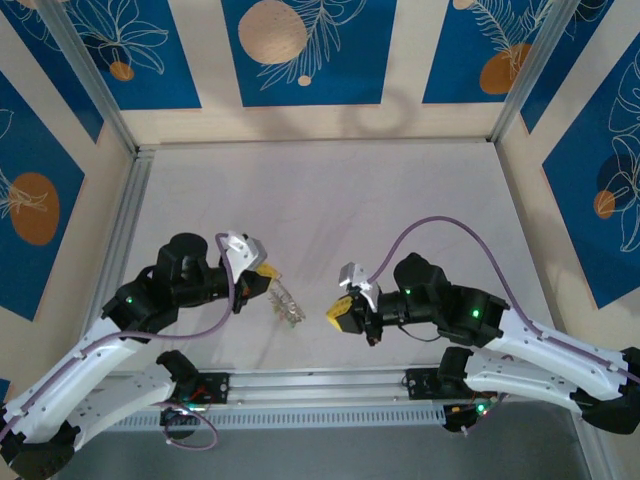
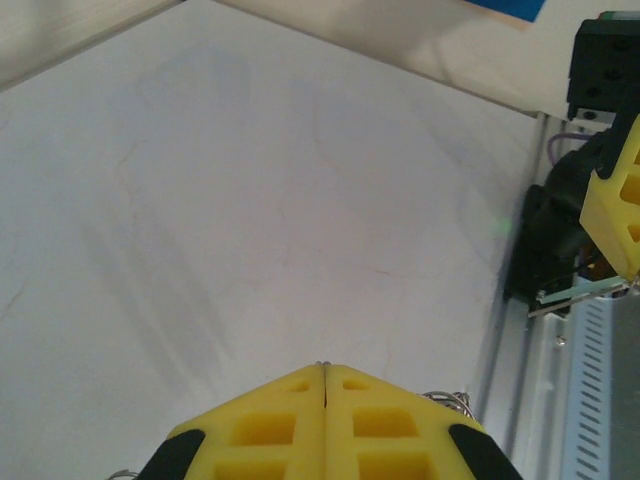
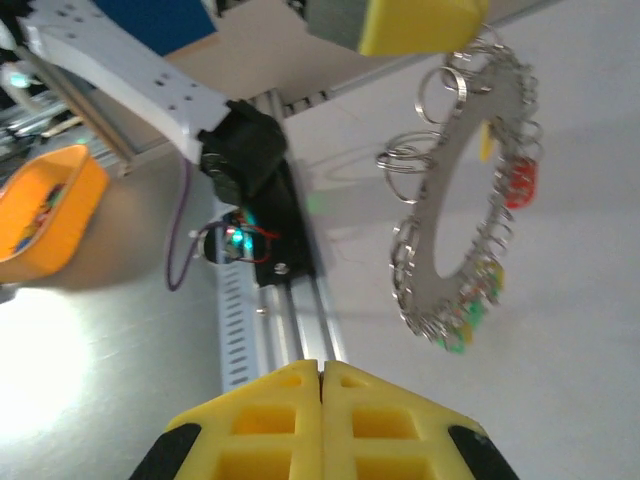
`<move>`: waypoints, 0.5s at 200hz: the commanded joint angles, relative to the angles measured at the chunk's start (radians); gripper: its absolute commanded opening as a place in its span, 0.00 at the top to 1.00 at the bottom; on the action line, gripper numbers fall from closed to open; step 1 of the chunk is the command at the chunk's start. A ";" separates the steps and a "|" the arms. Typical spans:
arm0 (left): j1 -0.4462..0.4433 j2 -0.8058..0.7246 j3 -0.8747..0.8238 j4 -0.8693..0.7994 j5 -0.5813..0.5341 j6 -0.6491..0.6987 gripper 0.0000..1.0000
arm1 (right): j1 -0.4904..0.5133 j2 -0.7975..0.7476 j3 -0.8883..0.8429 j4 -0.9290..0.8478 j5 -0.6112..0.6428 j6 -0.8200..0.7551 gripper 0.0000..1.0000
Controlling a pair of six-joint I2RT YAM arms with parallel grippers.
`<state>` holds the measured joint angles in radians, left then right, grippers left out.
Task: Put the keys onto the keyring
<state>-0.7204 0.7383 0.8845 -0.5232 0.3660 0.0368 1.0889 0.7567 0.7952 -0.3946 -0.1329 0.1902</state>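
Observation:
The keyring (image 3: 452, 205), a flat grey metal ring rimmed with small split rings, hangs tilted above the table. Red (image 3: 520, 186), green (image 3: 460, 336) and yellow-headed keys dangle along its far and lower rim. My left gripper (image 1: 268, 272) is shut on its upper edge; its yellow fingers (image 3: 418, 24) show at the top of the right wrist view. In the left wrist view the left gripper (image 2: 323, 372) is pressed together with a sliver of metal at the tip. The keyring (image 1: 286, 306) hangs below it. My right gripper (image 1: 338, 312) is shut to the right, apart from the ring, with nothing visible between its fingers (image 3: 300, 400).
An orange bin (image 3: 40, 215) of small items sits beyond the table's near edge. The aluminium rail (image 1: 320, 385) and both arm bases run along the front. The white tabletop (image 1: 330, 210) stretches behind the grippers, bounded by frame posts.

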 commanded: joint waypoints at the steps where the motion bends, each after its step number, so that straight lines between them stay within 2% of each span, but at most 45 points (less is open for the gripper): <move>1: -0.006 -0.004 0.042 0.077 0.101 0.032 1.00 | -0.003 -0.007 -0.004 0.065 -0.124 -0.005 1.00; 27: -0.022 -0.014 0.034 0.101 0.116 0.036 1.00 | -0.004 -0.004 -0.004 0.132 -0.152 0.004 1.00; 42: -0.022 -0.013 0.036 0.100 0.102 0.035 1.00 | -0.024 0.013 0.013 0.115 -0.075 0.026 1.00; 71: -0.023 -0.007 0.038 0.052 -0.034 0.035 1.00 | -0.240 0.127 0.042 -0.077 0.013 0.107 1.00; 84: -0.023 -0.002 0.030 0.034 -0.111 0.035 1.00 | -0.337 0.200 0.031 -0.141 0.014 0.152 1.00; 100: -0.023 0.003 0.032 0.010 -0.202 0.028 1.00 | -0.366 0.267 0.024 -0.180 0.007 0.159 1.00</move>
<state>-0.7380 0.7429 0.8852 -0.5034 0.3195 0.0589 0.7723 0.9455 0.8265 -0.4221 -0.1543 0.2825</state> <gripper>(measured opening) 0.041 0.049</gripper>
